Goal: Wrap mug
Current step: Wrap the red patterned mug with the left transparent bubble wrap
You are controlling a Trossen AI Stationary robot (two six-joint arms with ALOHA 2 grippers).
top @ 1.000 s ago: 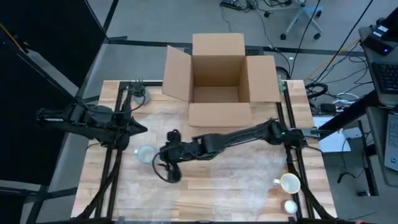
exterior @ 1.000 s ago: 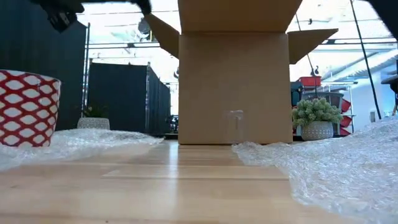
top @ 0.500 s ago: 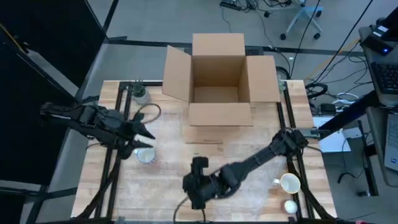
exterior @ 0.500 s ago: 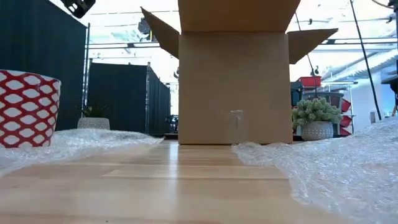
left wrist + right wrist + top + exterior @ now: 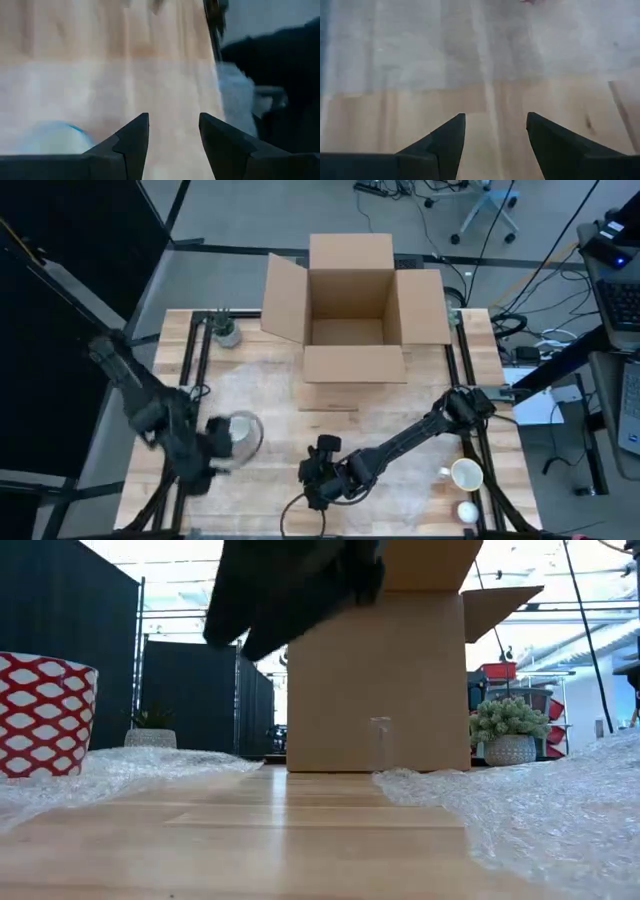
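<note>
The mug, a pale round cup seen from above in the high view and red with a white lattice pattern at the left edge of the low view, stands upright on the bubble wrap at the left-front part of the wooden table. The left gripper is just beside it, on its left-front side; in the left wrist view its two dark fingers stand apart with nothing between them. The right gripper lies well to the mug's right, near the table's front middle, its fingers likewise spread and empty over wrap and wood. An open cardboard box sits at the back.
</note>
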